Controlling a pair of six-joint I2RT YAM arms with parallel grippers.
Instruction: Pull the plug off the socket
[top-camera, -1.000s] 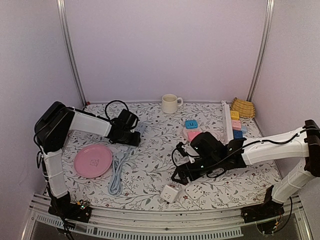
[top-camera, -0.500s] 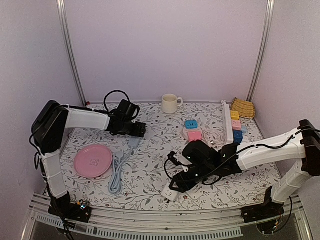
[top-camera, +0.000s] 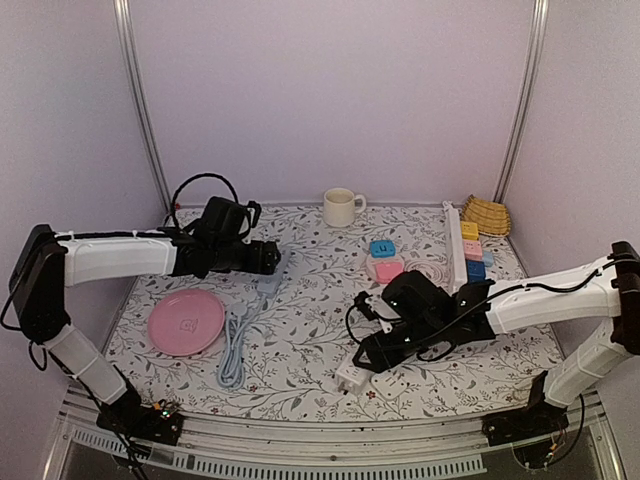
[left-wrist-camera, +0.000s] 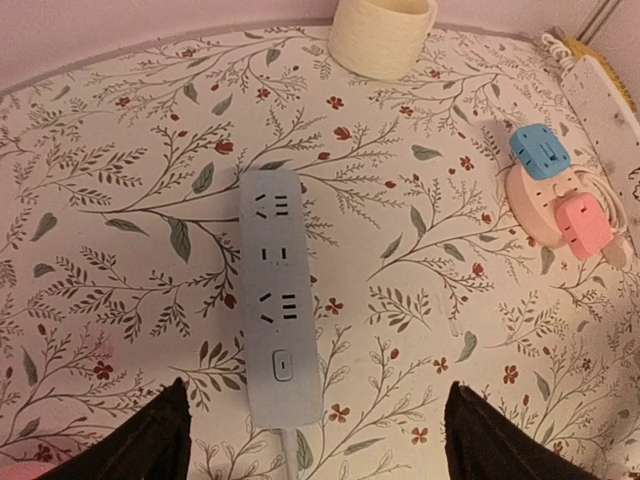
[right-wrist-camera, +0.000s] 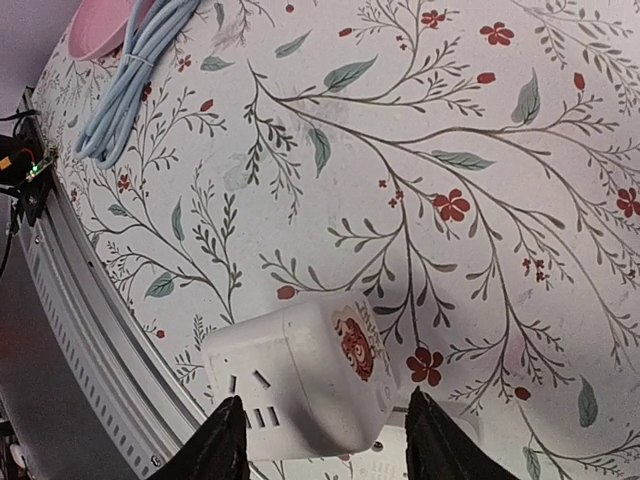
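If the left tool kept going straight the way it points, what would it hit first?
Most likely the power strip, lying lengthwise straight ahead of the left tool, its switch end nearest. Depth is unclear, so it might skim over it.

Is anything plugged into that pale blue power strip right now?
No, the left wrist view shows every socket on the pale blue power strip empty, with only its own cord leaving the near end.

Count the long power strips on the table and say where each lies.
2. The blue-grey strip lies left of centre, cable trailing forward; the white strip lies at the right rear. The arms may hide others.
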